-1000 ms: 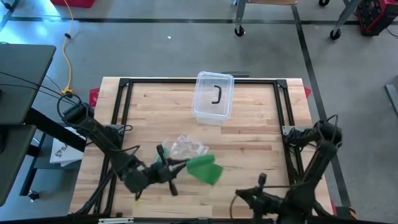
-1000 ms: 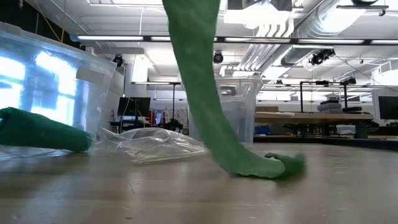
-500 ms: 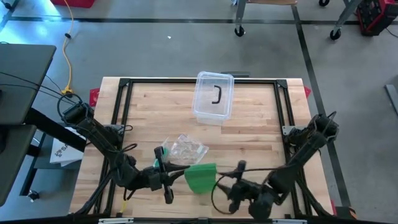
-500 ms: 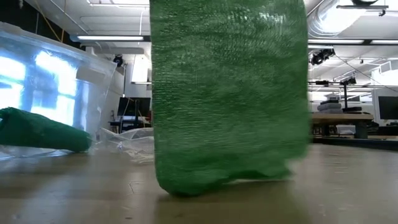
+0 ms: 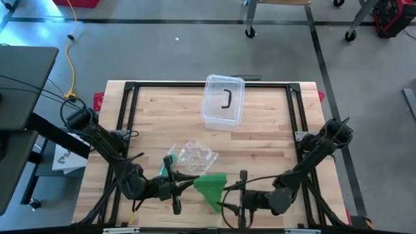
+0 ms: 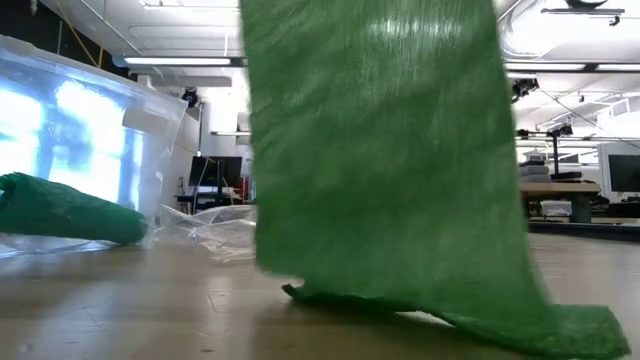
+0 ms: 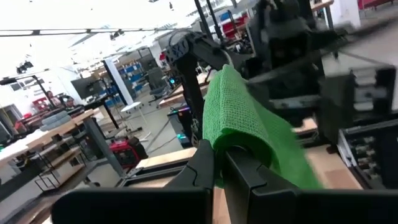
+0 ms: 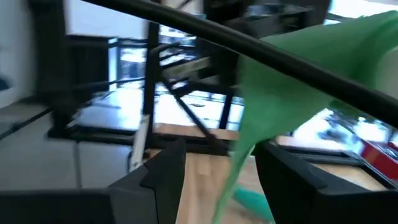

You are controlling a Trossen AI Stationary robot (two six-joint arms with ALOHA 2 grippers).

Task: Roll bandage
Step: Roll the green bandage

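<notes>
High view shows the left tool pinching the green bandage at 6 o'clock on the counter, while the right tool waits open beside it, probably needing next to close on the loose end so rolling can start.

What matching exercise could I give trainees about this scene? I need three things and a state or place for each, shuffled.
Things:
1. left claw
2. right claw
3. clear tub

States or places:
A. open, beside the green bandage's hanging end
B. at the table's far edge
C. shut on the green bandage, holding it up

Pairs: 1-C, 2-A, 3-B
</notes>
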